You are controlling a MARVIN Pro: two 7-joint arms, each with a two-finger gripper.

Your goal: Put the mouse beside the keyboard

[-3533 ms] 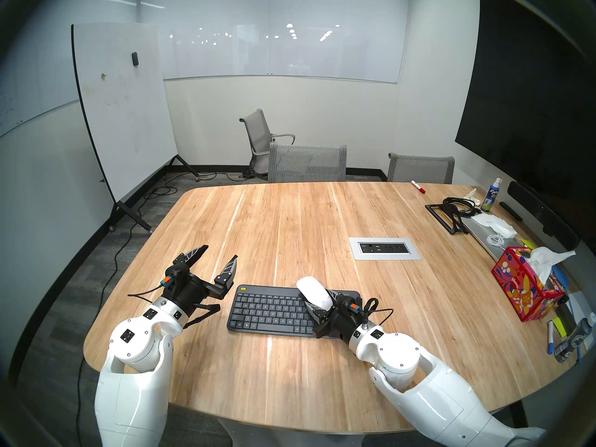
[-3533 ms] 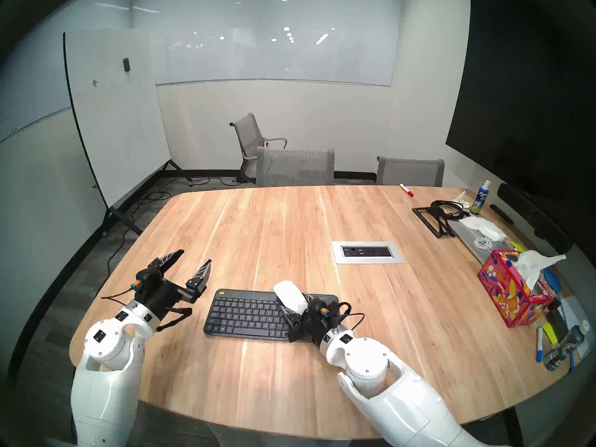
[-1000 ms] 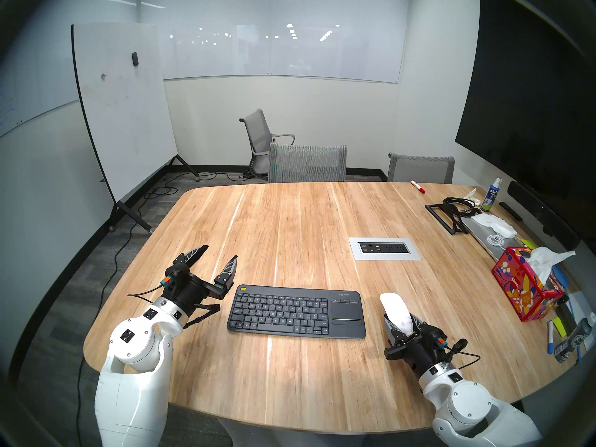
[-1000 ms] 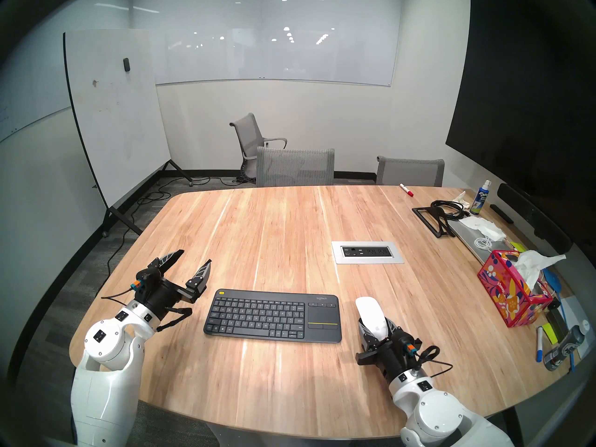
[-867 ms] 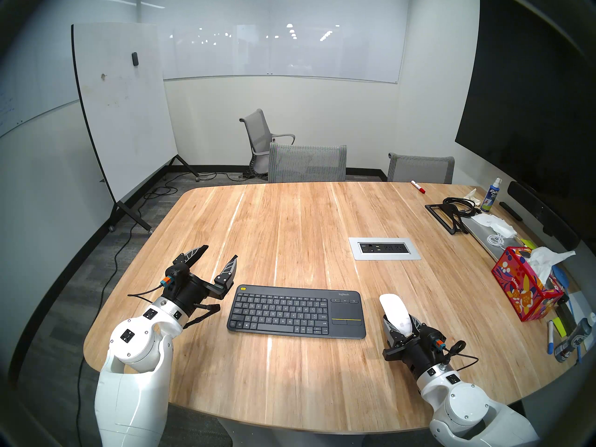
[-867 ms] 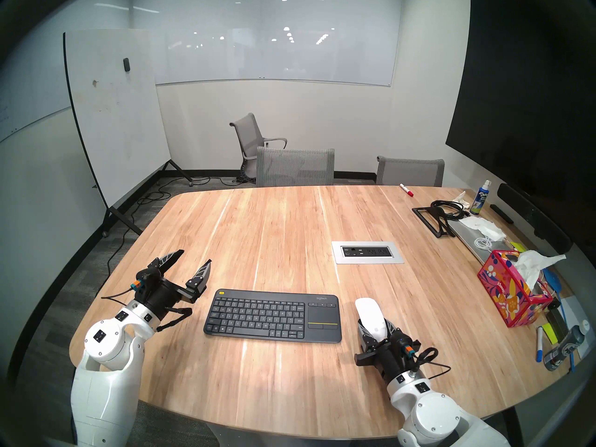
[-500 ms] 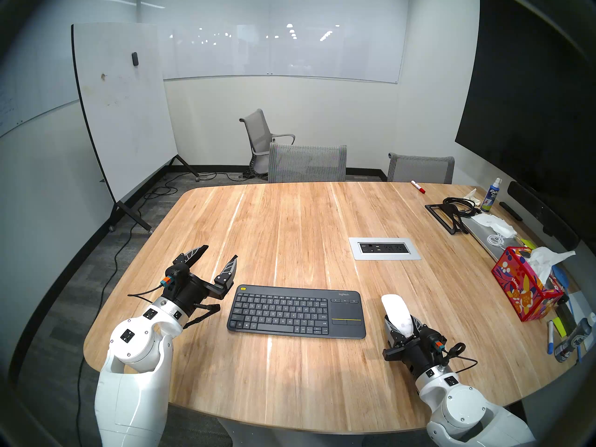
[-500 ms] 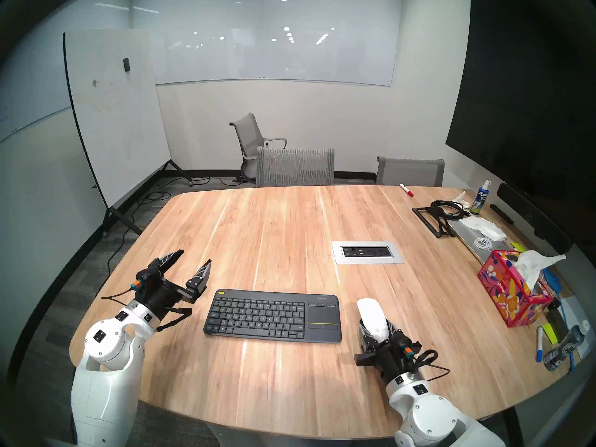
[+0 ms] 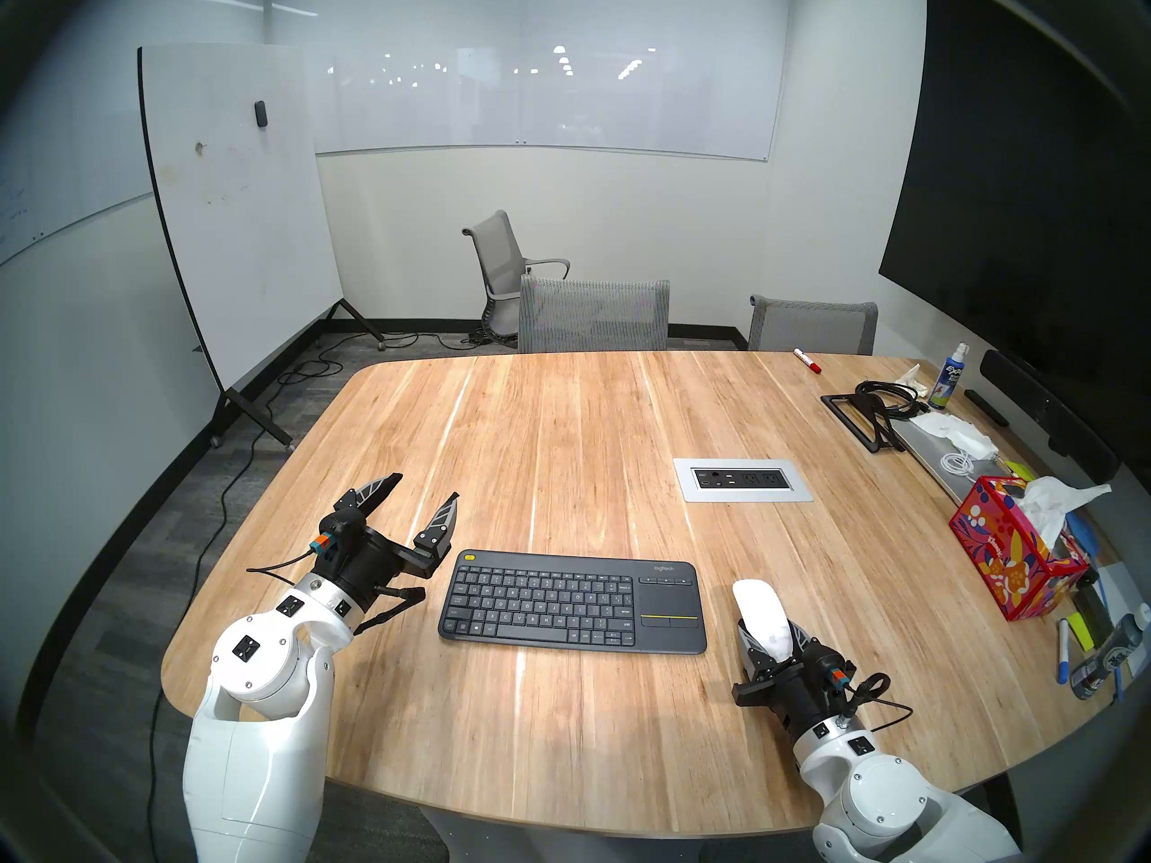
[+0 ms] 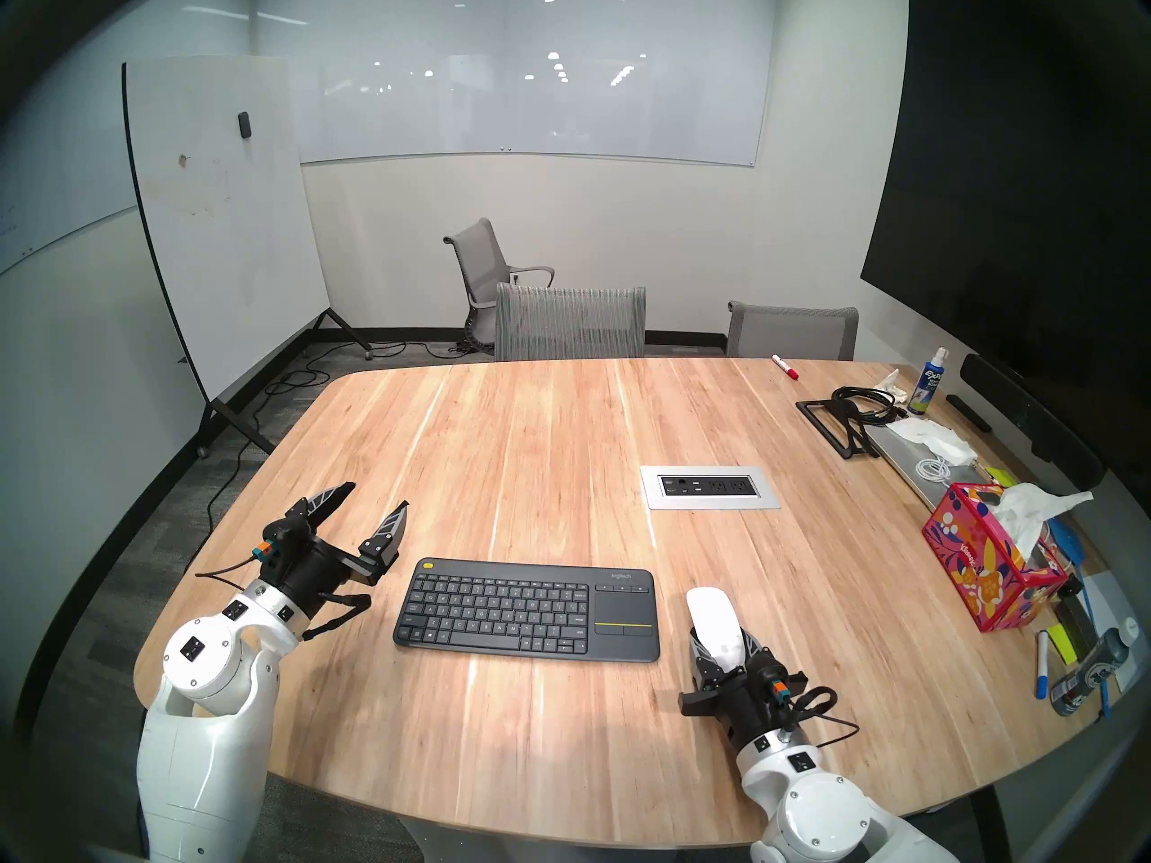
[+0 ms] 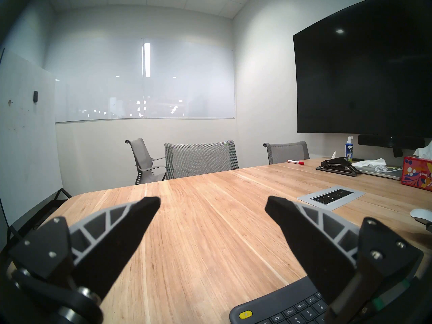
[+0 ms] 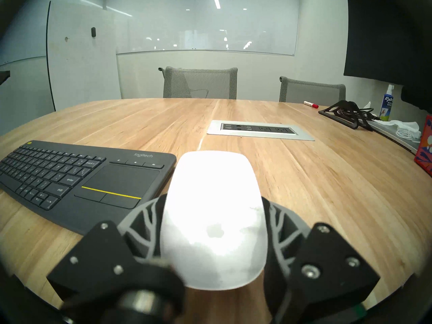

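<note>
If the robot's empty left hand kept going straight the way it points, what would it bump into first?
Probably nothing soon: the left end effector points over bare table toward a grey chair beyond its far edge. Depth is unclear.

Glossy white oval mouse (image 9: 761, 611) with faint grey logo, top side up, long axis pointing away from the robot, just right of the keyboard (image 9: 573, 601), not touching it, flat dark grey keyboard with black keys, touchpad with yellow line, yellow corner button, lying on wood
</note>
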